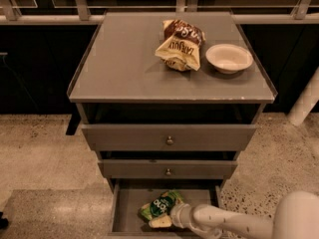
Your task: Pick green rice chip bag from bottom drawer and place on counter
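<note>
The bottom drawer point(127, 208) was pulled out, and the green rice chip bag point(160, 204) lay on its floor, near the middle, with its dark round logo facing up. The gripper point(162, 221) was down inside this drawer, at the lower edge of the bag and touching it. The white arm point(234, 222) reached in from the lower right corner. Whether the gripper was wide, narrow or already closed on the bag, I could not tell, because its pale tip and the bag ran into each other.

Above, the two upper drawers point(169, 137) each had a small round knob, and both stood out a little from the cabinet. The counter point(124, 59) carried a brown-and-cream chip bag point(180, 44) near its back edge, right of the centre. A pale shallow bowl point(229, 58) sat just beside that bag, on its right. The left half of the counter was bare grey surface. The cabinet stood on a speckled floor point(40, 148)
</note>
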You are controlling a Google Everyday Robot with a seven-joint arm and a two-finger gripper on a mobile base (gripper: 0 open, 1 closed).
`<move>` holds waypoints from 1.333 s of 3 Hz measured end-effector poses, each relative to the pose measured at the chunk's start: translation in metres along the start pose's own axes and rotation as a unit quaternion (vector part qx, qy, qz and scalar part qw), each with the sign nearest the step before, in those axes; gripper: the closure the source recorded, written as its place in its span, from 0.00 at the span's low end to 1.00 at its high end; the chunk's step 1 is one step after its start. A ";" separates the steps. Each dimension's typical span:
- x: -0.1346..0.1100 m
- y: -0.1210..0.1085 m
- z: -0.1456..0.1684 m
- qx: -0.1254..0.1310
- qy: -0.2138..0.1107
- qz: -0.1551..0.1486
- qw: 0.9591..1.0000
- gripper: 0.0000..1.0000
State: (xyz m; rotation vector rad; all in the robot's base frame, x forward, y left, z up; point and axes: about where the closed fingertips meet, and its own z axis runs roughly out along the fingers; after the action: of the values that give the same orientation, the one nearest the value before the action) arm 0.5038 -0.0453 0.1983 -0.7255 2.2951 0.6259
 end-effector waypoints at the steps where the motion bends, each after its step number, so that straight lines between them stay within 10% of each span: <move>1: 0.013 -0.007 0.033 0.001 0.026 -0.014 1.000 0.00; 2: 0.018 -0.011 0.048 0.008 0.036 -0.024 0.999 0.00; 4: 0.018 -0.011 0.048 0.008 0.036 -0.024 0.999 0.42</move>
State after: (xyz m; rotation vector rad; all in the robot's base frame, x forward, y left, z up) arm 0.5194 -0.0307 0.1508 -0.8039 2.3384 0.5678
